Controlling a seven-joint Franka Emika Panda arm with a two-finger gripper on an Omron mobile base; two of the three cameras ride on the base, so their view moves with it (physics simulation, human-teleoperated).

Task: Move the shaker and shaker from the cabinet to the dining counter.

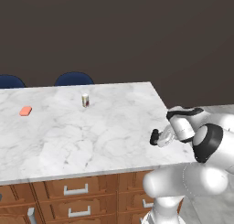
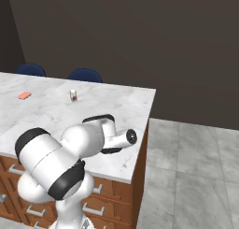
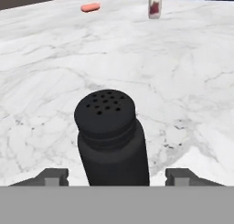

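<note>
A small black shaker [image 3: 112, 141] with a holed top stands upright on the white-grey marble dining counter [image 1: 91, 131], near its front right corner. My gripper [image 3: 119, 175] is low over the counter with one fingertip on each side of the shaker. The fingertips [image 3: 57, 175] stand apart from the shaker's sides with a gap on both sides, so the gripper is open. In the left base view the gripper [image 1: 156, 137] reaches in over the counter's right end. The cabinet is in view below the counter.
A small cream jar [image 1: 85, 100] stands further back on the counter, and an orange piece [image 1: 25, 110] lies far to the left. Dark blue chairs [image 1: 74, 78] stand behind the counter. Brown drawers [image 1: 75, 189] are below it. Grey floor [image 2: 196, 167] lies to the right.
</note>
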